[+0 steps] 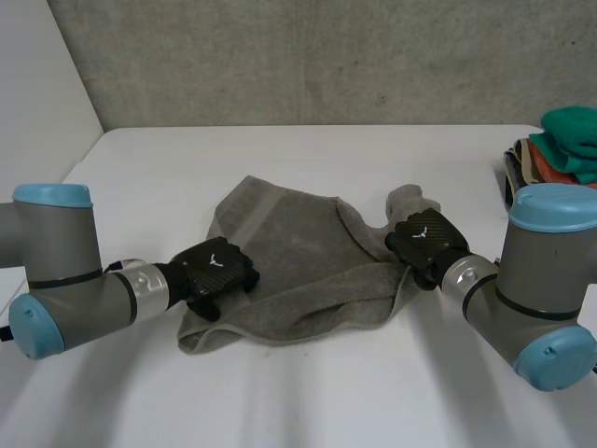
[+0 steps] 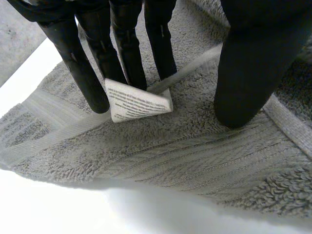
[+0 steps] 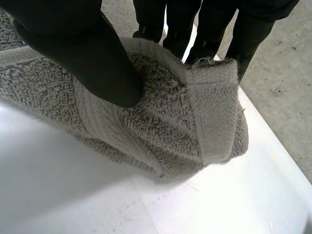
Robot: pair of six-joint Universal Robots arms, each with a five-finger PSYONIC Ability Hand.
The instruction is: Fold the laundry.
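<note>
A grey towel [image 1: 289, 271] lies crumpled in the middle of the white table [image 1: 308, 392]. My left hand [image 1: 216, 269] rests on the towel's left edge. In the left wrist view its straight fingers [image 2: 122, 48] and its thumb stand apart on the towel [image 2: 195, 161], with a white care label [image 2: 139, 103] at the fingertips. My right hand [image 1: 427, 241] is at the towel's right corner, which stands lifted. In the right wrist view the right hand's thumb [image 3: 83, 53] pinches that hemmed corner [image 3: 209, 112] against the fingers.
A pile of folded clothes [image 1: 560, 149], green on top, sits at the table's far right edge. A grey wall runs behind the table. The table's left edge is near my left arm [image 1: 56, 271].
</note>
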